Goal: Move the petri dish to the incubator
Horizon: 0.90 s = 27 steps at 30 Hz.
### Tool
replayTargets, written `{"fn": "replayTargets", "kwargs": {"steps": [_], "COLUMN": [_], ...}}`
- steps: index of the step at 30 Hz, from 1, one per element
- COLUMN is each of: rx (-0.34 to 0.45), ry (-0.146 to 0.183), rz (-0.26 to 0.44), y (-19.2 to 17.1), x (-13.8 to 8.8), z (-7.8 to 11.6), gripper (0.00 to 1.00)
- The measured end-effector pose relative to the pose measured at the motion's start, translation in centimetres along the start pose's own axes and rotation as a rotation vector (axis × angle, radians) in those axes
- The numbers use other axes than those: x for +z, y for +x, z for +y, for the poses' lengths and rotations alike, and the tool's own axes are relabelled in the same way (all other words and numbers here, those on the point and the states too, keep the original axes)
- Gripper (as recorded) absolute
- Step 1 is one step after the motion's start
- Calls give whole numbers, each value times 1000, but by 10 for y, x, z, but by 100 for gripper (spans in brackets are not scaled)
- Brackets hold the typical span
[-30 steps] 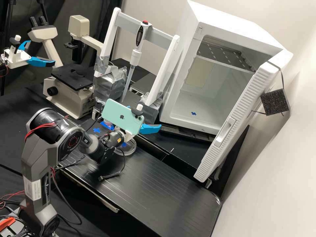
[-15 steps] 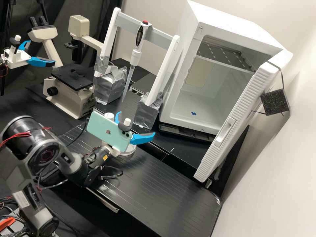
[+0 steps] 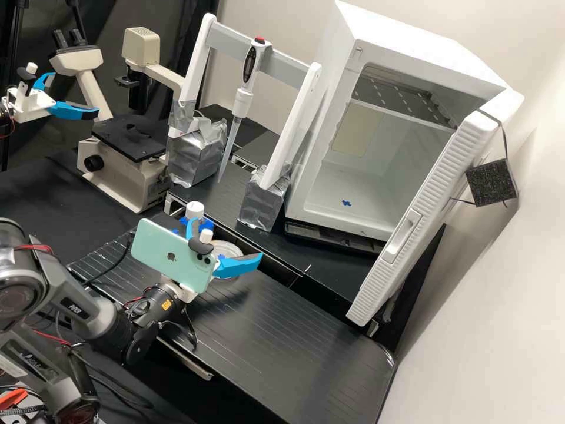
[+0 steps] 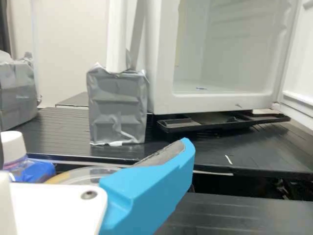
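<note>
In the high view, held the pincer (image 3: 227,237) low above the desk (image 3: 294,341), with blue fingers (image 3: 238,267) wide apart and no dish (image 3: 229,248) clamped, probably to allow enough room for a side grasp. Had the dish lying flat on the desk, near the bottle (image 3: 194,211) and beyond the pincer, likely within easy reach; could not tell about any overlap with the space between the fingers. Left the incubator (image 3: 412,29) open with the door (image 3: 424,212) swung aside, presumably for a free way in. Set a blue mark (image 3: 346,203) on the incubator's floor, perhaps as a target for the dish.

Compared with the first frame, had drawn the arm (image 3: 88,315) back toward the base, carrying the pincer and the attached phone (image 3: 170,256) away from the incubator. Brought the bottle into fuller sight, but kept the dish in about the same place.
</note>
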Motion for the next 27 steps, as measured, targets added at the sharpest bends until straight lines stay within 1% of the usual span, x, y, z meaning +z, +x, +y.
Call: {"fn": "replayTargets", "kwargs": {"steps": [3,7,12,19,24,27], "rx": [-18,-73,-112,-117,-124,-123], "ry": [-9,-26,-22,-24,-31,-17], "rz": [12,19,4,12,-6,-11], "y": [0,0,0,-1,-3,-6], "x": [-1,1,7,12,16,17], "z": [-1,-6,-10,-9,-6,-3], "gripper": [100,100,100,100,100,100]}}
